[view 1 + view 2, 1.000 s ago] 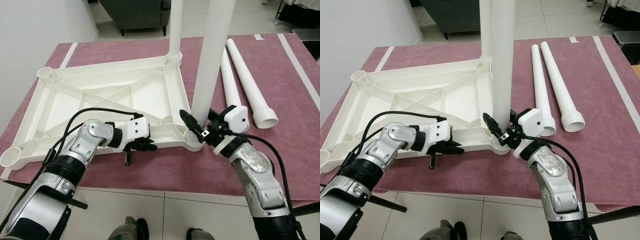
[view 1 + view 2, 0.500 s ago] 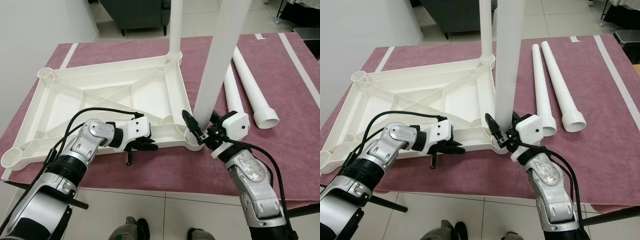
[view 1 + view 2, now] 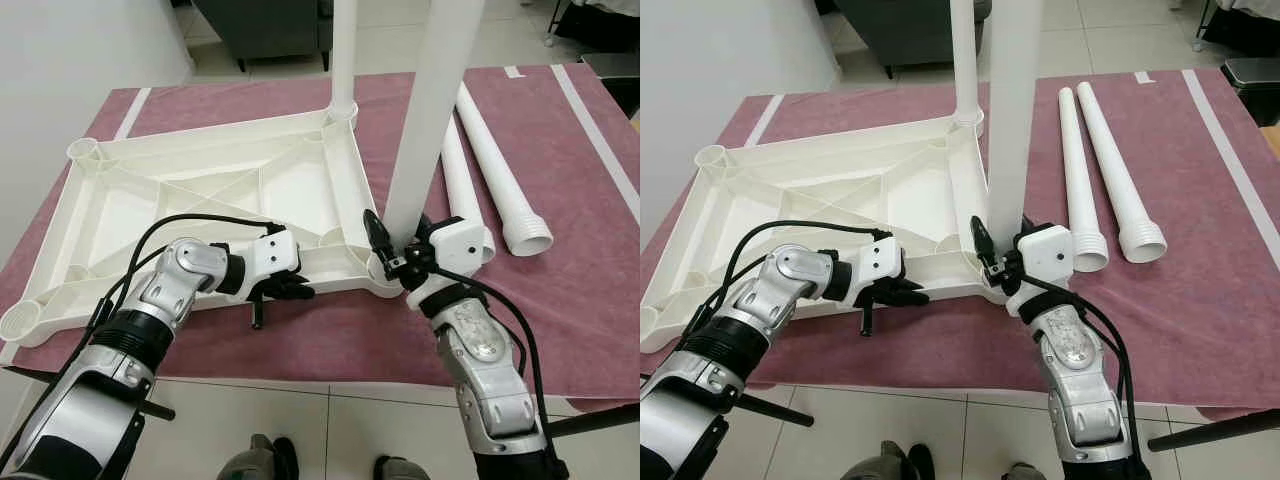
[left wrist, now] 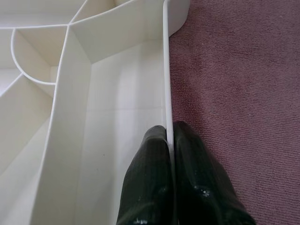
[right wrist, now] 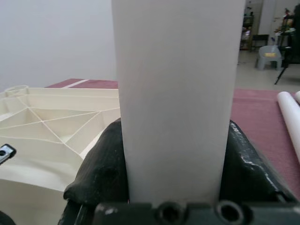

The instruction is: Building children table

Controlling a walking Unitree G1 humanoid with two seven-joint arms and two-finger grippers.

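Left eye view: the white ribbed plastic tabletop (image 3: 200, 195) lies upside down on a bench covered in maroon felt cloth (image 3: 600, 270). The left pincer (image 3: 285, 288) sits at the tabletop's near rim, fingers pressed together on that edge. The right pincer (image 3: 395, 250) is at the near right corner socket, clamped around the base of a white plastic tube leg (image 3: 425, 120) that stands roughly upright in the socket, leaning a bit to the right. A second white leg, already upright (image 3: 343, 55), stands in the far right corner socket. Two spare white tube legs (image 3: 480, 160) lie side by side on the cloth to the right of the tabletop, flared ends nearest the robot.

Right eye view: same layout. The empty round socket at the far left corner (image 3: 708, 157) is easy to spot here, and a dark grey sofa (image 3: 910, 25) stands on the tiled floor past the bench.

Left wrist view: the two black fingers (image 4: 147, 183) pinch the thin white rim wall of the tabletop, one inside the tray, one outside over the maroon cloth. Closed right down on it.

Right wrist view: the white leg sits squarely between the black fingers (image 5: 101, 168), both hugging its sides, with the tabletop ribs behind on one side and one of the spare legs on the cloth on the other.
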